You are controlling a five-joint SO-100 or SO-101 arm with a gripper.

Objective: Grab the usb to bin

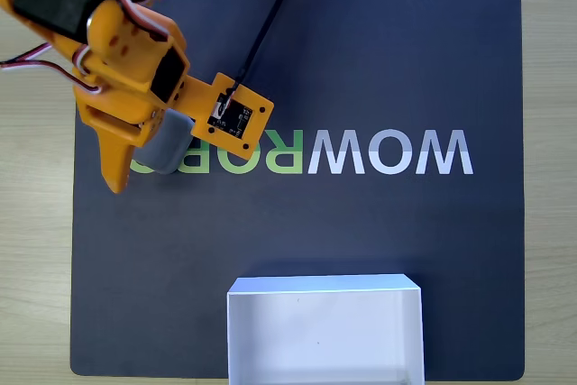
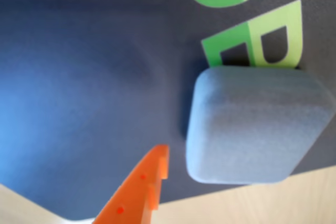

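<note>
Orange and toothed, one finger [image 2: 149,182] of my claw [image 1: 144,155] sits just left of the matte grey rounded-square usb [image 2: 257,124]; whether my jaws pinch it, I cannot tell. Right and well apart waits the white open box, the bin [image 1: 325,288]: lifting and carrying remain.

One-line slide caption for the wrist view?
Orange finger tip beside the matte grey rounded-square block lying on the dark mat, not touching.
</note>
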